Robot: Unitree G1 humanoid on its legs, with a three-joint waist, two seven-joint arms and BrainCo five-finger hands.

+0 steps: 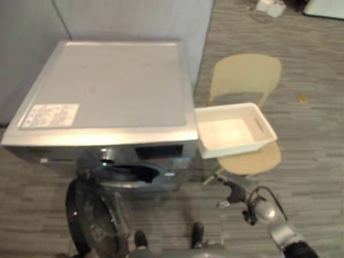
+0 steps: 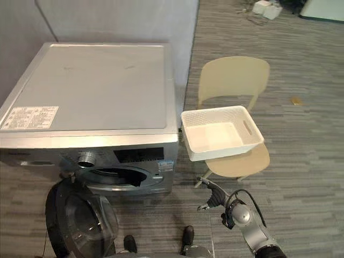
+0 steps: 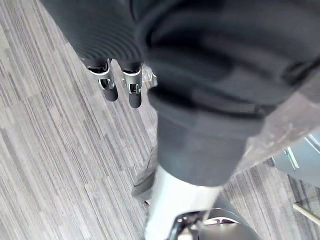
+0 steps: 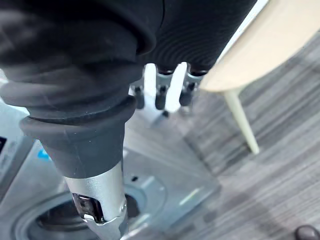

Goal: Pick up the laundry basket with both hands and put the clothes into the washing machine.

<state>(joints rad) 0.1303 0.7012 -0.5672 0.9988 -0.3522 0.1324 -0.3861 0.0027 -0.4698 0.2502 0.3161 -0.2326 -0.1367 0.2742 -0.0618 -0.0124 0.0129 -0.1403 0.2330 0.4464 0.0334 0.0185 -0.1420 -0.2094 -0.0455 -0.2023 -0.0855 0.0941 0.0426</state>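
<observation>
- Since its round door (image 1: pixel 92 214) hangs open at the front, the washing machine (image 1: pixel 107 86) looks ready to load. It is the biggest thing here, and its drum mouth faces the robot.
- The pale chair (image 1: pixel 245 75) stands just beside the machine's right front corner, and its seat carries the basket.
- The white laundry basket (image 2: pixel 215 152) sits on that seat, close beside the machine. I can see no clothes inside it. It looks like stiff moulded plastic, light and a little slick, so it should lift easily. If raised by one end only, it would probably tip.
- The best hold is likely the slot handle (image 2: pixel 247 127) in the short end wall, with the opposite end taken by the other hand.
- The right hand (image 2: pixel 214 196) hovers low in front of the chair, near the seat's edge. Its fingers (image 4: pixel 161 93) are straight in a row, apart from the basket and holding nothing.
- The left hand (image 3: pixel 120 86) hangs over the floor (image 1: pixel 312 140) with relaxed fingers, also empty.
</observation>
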